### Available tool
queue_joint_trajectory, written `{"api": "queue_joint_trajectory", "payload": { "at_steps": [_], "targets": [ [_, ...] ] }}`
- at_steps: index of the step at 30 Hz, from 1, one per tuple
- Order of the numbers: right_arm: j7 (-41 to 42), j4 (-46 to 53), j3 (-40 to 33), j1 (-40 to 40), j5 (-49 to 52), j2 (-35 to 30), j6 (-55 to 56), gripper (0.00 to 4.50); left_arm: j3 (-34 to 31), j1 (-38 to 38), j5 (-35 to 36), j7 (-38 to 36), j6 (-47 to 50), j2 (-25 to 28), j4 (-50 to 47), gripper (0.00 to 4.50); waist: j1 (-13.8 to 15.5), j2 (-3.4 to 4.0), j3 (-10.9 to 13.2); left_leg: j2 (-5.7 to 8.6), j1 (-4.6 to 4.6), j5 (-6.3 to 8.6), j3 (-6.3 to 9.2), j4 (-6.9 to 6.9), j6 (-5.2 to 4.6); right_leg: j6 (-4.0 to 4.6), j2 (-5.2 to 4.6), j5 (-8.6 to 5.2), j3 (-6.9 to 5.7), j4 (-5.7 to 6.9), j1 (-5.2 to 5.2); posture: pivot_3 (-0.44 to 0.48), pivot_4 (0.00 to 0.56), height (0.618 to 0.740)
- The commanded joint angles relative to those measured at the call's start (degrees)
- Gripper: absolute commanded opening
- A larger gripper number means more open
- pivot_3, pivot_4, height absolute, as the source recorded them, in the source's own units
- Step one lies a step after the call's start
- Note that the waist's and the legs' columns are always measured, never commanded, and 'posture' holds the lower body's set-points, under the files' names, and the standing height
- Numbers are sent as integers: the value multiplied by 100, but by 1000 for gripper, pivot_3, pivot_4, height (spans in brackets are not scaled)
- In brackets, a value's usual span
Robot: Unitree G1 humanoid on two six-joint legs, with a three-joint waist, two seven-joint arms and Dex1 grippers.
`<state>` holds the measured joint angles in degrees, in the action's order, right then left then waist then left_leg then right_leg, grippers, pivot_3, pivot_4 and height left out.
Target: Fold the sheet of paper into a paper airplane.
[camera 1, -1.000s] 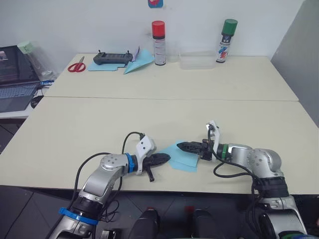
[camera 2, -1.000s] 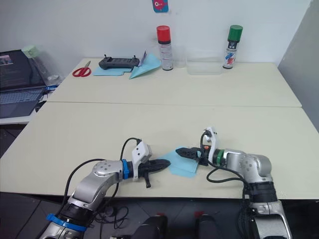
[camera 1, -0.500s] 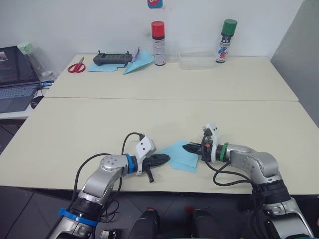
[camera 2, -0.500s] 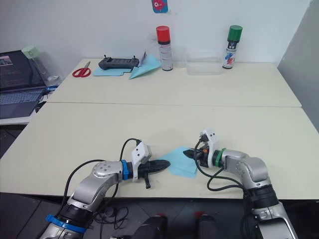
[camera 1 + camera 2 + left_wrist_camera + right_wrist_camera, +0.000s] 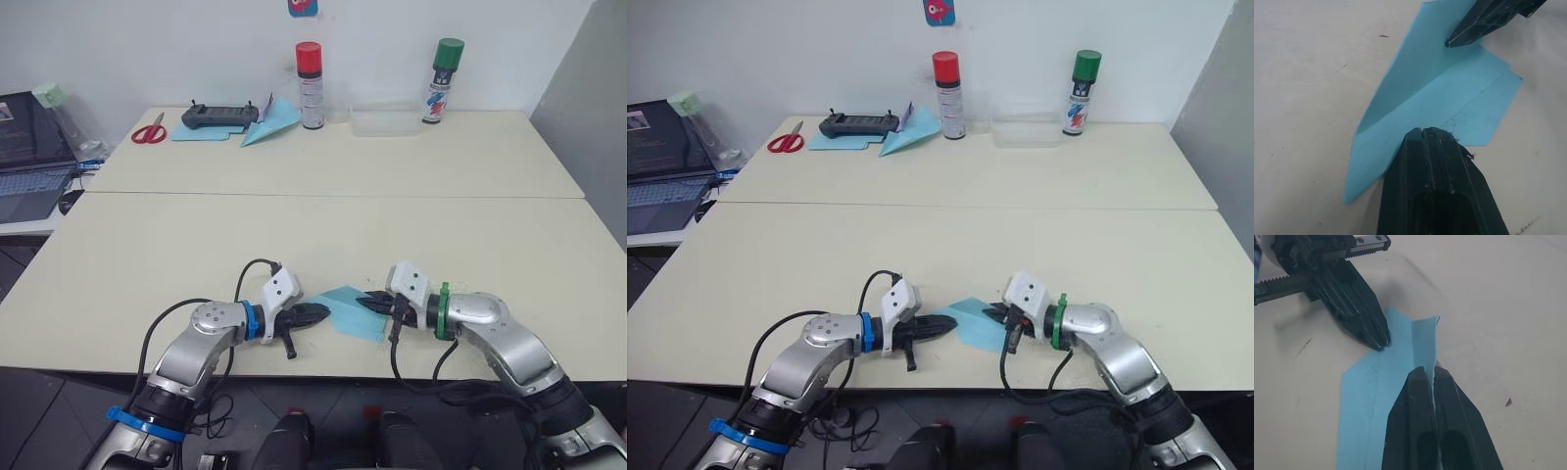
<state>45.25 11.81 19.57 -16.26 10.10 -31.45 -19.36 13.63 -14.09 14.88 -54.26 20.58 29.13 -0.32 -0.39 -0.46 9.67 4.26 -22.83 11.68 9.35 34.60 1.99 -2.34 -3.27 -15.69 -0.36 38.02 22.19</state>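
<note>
Low in the middle, the left gripper [image 5: 323,313] presses the sheet of paper [image 5: 349,311] down with fingers closed. The right gripper [image 5: 364,304] pinches a raised flap. I think a fold is underway; next, lay the flap flat.

The sheet of paper [image 5: 1440,93] is thin, matt and creased. The worktop [image 5: 323,225] looks smooth and dull. The black fingers [image 5: 1359,303] look like hard, slightly shiny plastic.

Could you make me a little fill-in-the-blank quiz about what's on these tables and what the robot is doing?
1. The sheet of paper between the two grippers is light ____.
2. The left gripper presses on the paper with its fingers ____.
3. On the far table, the scissors have ____ handles.
4. The spray can at the far right has a ____ cap.

Missing words: blue; shut; red; green
</note>
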Motion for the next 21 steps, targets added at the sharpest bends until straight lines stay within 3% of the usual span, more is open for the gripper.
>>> {"api": "queue_joint_trajectory", "payload": {
  "at_steps": [1,21],
  "targets": [
    [18,25,123,41,-312,68,538,32,121,63,-309,105,118,98,277,0,0,0,-1,0,1,0,0,0,0,0,0,0,0,0,-1,0,150,740],
    [514,-560,569,307,-1305,-114,1732,32,99,193,-286,94,290,243,107,0,11,-2,-24,0,5,0,6,-1,0,1,0,-1,4,-1,-5,0,150,740]
  ]
}}
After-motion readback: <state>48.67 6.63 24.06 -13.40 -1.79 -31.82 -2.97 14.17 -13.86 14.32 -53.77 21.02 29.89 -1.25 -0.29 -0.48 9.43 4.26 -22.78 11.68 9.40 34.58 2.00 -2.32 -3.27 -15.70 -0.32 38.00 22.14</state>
